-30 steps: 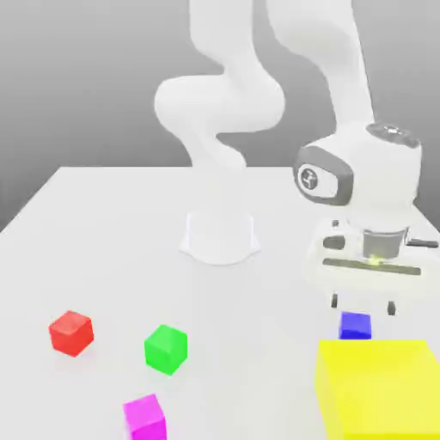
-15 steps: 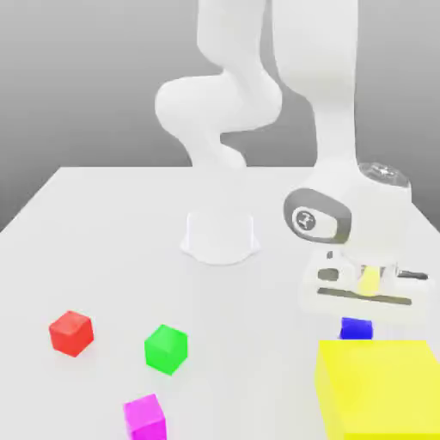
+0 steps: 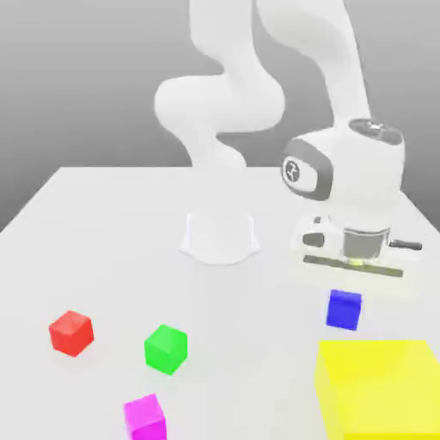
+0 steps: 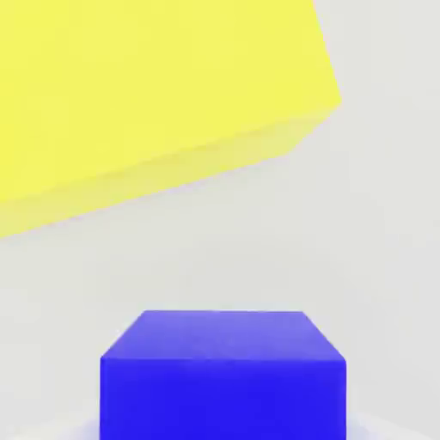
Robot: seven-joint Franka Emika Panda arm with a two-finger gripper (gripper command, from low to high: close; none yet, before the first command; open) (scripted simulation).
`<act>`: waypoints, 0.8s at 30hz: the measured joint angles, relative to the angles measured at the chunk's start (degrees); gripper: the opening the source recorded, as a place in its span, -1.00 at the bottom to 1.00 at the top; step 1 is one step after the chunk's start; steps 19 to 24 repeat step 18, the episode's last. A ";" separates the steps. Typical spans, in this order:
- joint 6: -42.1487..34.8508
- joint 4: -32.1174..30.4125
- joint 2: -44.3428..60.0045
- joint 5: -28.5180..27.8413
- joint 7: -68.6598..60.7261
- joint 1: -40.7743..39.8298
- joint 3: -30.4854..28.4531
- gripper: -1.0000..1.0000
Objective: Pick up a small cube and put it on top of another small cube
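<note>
Hanging off table w/ blue cube point(image 3: 344, 309)

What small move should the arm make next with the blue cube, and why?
Probably carry the blue cube sideways toward the exterior view's left, over the green cube. The blue cube hangs under the hand, apparently lifted off the table, with the big yellow cube close beside it. The green cube looks like the nearest small one with open space around it.
</note>
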 joint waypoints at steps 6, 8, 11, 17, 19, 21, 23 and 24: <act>-4.46 -2.32 -7.26 5.73 -12.32 -11.10 -9.95 -1.00; -5.18 -2.97 -8.88 7.12 -15.70 -13.77 -13.79 -1.00; -1.15 -2.95 -4.91 6.40 -16.07 -15.20 -15.09 -1.00; 7.34 -2.53 4.05 2.93 -13.72 -15.33 -16.17 1.00; 7.34 -2.53 4.05 2.93 -13.72 -15.33 -16.17 1.00; 7.34 -2.53 4.05 2.93 -13.72 -15.33 -16.17 1.00; 7.34 -2.53 4.05 2.93 -13.72 -15.33 -16.17 1.00; 7.34 -2.53 4.05 2.93 -13.72 -15.33 -16.17 1.00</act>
